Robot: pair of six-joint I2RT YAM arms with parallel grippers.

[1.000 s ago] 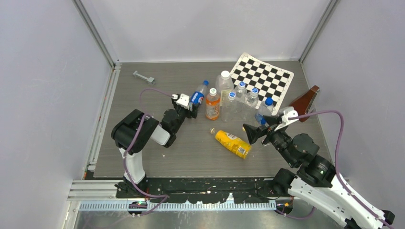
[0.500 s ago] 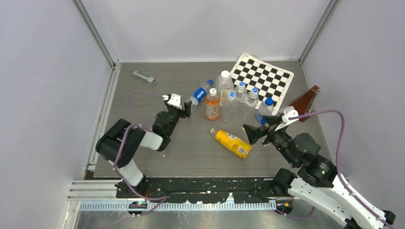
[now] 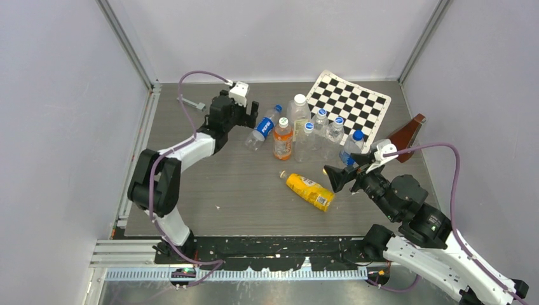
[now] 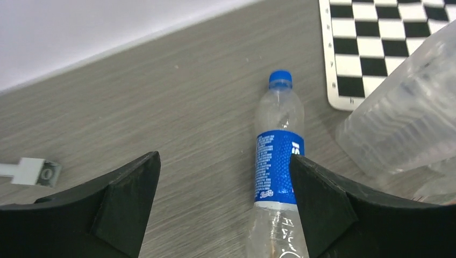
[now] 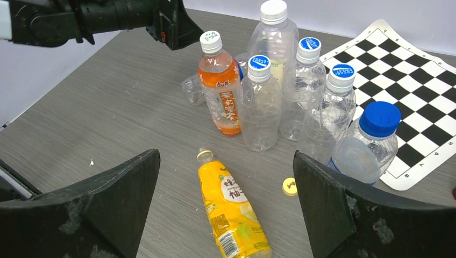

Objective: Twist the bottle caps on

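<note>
Left wrist view: left gripper (image 4: 224, 156) wide open, empty, facing the blue-capped Pepsi bottle (image 4: 278, 166) lying flat. Right gripper (image 5: 226, 152) gapes empty near the uncapped juice bottle (image 5: 228, 207).

Btls on table (image 3: 222, 184): 8 total. That's 1 Pepsi btl (image 4: 278, 161), 1 yellow juice btl (image 5: 228, 215), 1 orange-drink btl (image 5: 221, 91), 1 tall clear btl (image 5: 275, 40) and 4 small clear btls (image 5: 259, 107). Loose caps: 1 yellow cap (image 5: 289, 186). Checkerboard (image 3: 349, 105): 1. Metal bracket (image 3: 192, 103): 1, nr far-left corner.
</note>
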